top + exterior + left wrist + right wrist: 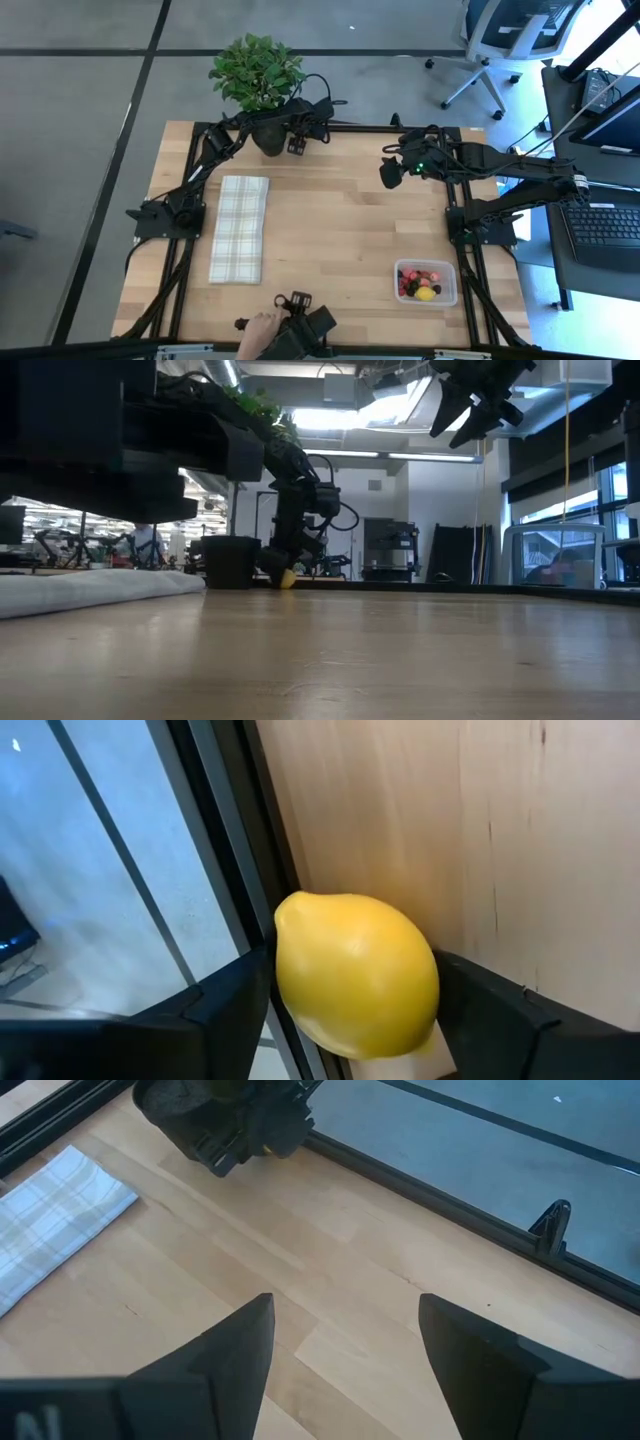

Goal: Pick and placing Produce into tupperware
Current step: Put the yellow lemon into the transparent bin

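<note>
A yellow toy lemon [355, 970] sits between the two fingers of my left gripper [350, 995] at the table's far edge, next to the dark plant pot [268, 135]. It shows in the low view [287, 579] down at the tabletop. My left gripper also shows in the high view [296, 145]. My right gripper [345, 1330] is open and empty, raised high over the far right of the table [390, 172]. The clear tupperware [452, 272] stands near the front right and holds red, dark and yellow produce pieces [422, 284]. My left gripper pinches the lemon across its middle, one finger [225, 1005] on each of its two opposite sides [285, 965]. The fingers come from above, pointing down. The lemon is at tabletop height by the black frame rail; whether it rests on the wood I cannot tell.
A white-and-grey plaid cloth [240, 228] lies folded on the table's left half. The green leafy plant [257, 70] stands at the far edge beside my left gripper. A person's hand [262, 328] rests at the near edge. Bare wood lies between the cloth and the tupperware.
</note>
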Controlling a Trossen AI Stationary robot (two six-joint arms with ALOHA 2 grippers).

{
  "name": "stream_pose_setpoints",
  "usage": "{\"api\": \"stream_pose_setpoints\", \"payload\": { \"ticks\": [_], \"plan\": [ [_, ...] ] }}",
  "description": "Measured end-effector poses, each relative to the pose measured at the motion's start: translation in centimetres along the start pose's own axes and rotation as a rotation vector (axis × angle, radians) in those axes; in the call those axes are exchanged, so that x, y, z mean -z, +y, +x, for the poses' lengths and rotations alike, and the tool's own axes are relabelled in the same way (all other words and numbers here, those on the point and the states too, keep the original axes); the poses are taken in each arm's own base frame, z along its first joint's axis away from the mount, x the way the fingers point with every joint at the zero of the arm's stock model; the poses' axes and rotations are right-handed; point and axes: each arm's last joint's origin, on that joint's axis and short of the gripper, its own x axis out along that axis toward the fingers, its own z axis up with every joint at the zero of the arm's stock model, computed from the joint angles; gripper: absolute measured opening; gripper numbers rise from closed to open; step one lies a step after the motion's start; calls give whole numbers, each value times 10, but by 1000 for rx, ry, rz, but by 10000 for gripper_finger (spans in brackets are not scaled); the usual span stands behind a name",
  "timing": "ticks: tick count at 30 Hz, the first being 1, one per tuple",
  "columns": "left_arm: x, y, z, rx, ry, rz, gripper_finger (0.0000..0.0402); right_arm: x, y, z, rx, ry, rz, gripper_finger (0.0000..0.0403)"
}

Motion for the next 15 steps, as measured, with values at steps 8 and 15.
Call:
{"api": "stream_pose_setpoints", "payload": {
  "ticks": [8,15],
  "plan": [
    [-1,1,1,-12,-3,-3,201,0,0,0,-4,4,0,249],
    [-2,2,1,-26,-3,-3,113,0,0,0,-4,4,0,249]
  ]
}}
